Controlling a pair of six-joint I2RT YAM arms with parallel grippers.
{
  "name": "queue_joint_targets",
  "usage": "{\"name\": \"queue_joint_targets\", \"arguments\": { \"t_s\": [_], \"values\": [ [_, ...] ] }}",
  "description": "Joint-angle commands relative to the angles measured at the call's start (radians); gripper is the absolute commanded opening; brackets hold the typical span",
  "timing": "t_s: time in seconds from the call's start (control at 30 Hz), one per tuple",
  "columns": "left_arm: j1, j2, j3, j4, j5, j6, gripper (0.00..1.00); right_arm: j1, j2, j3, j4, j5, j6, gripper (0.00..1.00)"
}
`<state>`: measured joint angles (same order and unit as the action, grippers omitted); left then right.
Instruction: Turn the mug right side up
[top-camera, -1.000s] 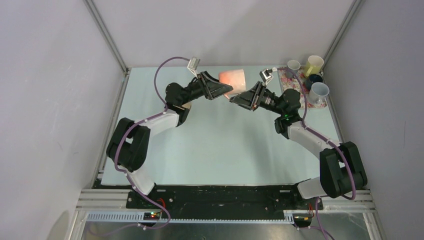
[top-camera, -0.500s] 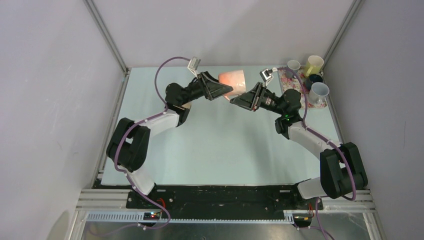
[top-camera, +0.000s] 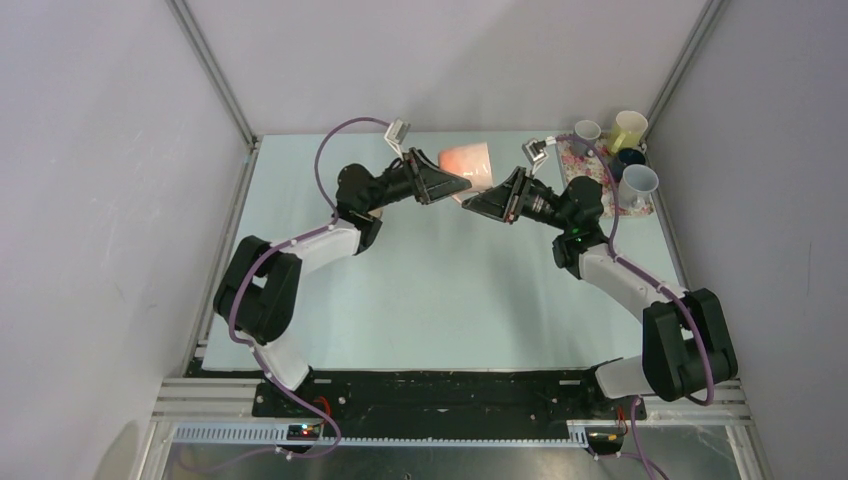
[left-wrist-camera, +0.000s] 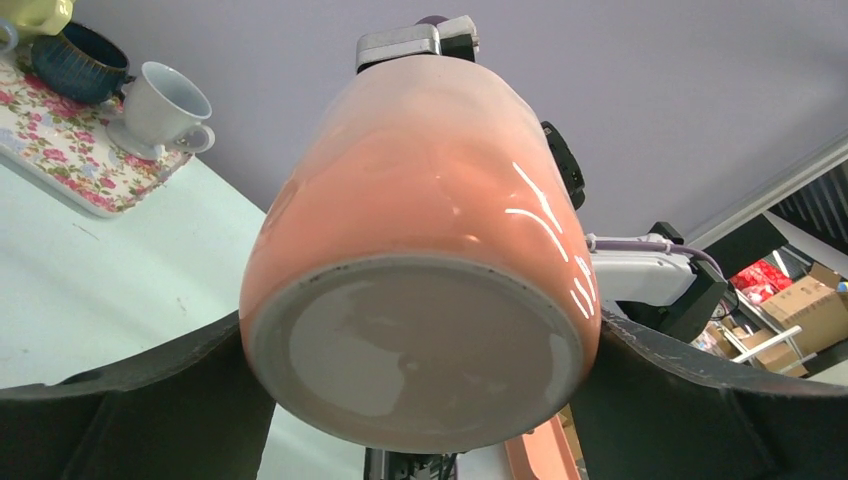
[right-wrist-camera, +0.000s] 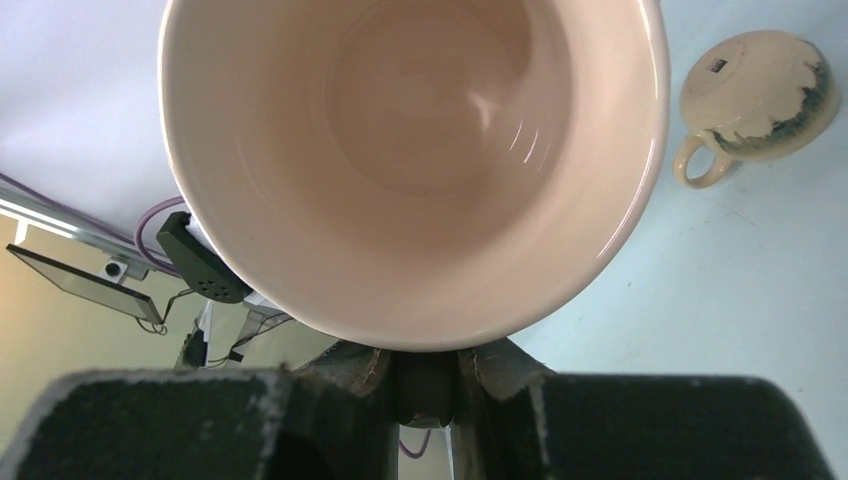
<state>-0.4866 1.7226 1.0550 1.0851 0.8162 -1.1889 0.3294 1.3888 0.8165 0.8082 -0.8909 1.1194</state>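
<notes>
A peach mug (top-camera: 467, 160) is held in the air over the far middle of the table, lying on its side between both arms. My left gripper (top-camera: 452, 184) is open around its base end; in the left wrist view its jaws are on both sides of the mug (left-wrist-camera: 420, 250), whose grey bottom faces the camera. My right gripper (top-camera: 470, 196) is at the mouth end. In the right wrist view the mug's open mouth (right-wrist-camera: 410, 150) faces the camera and my gripper (right-wrist-camera: 428, 368) is closed to a narrow gap under the rim. Its tips are hidden behind the mug.
A floral tray (top-camera: 588, 165) at the far right corner carries a white cup (top-camera: 640, 181), a yellow cup (top-camera: 630, 126), a dark cup (top-camera: 628, 158) and a small white cup (top-camera: 587, 130). A cream mug (right-wrist-camera: 755, 95) lies upside down on the table.
The left arm has moved slightly; the mug has hardly moved. The right gripper has hardly moved either; both stay at the mug.
</notes>
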Motion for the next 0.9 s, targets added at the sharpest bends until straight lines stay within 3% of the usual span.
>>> {"name": "queue_joint_targets", "arguments": {
  "t_s": [0.0,0.23,0.57,0.87],
  "values": [
    [-0.008,-0.028,0.046,-0.014,0.016,0.034,0.98,-0.007,-0.059,0.021,0.074,0.011,-0.046,0.00],
    [-0.007,-0.019,0.059,-0.016,0.032,0.024,0.98,-0.004,-0.044,0.020,0.081,-0.011,-0.050,0.00],
    [-0.007,-0.045,0.044,-0.016,0.044,0.042,0.98,-0.033,-0.076,0.020,-0.049,-0.027,-0.176,0.00],
    [-0.007,-0.069,0.034,-0.033,0.046,0.077,0.98,-0.075,-0.073,-0.010,0.049,-0.049,-0.114,0.00]
  ]
}}
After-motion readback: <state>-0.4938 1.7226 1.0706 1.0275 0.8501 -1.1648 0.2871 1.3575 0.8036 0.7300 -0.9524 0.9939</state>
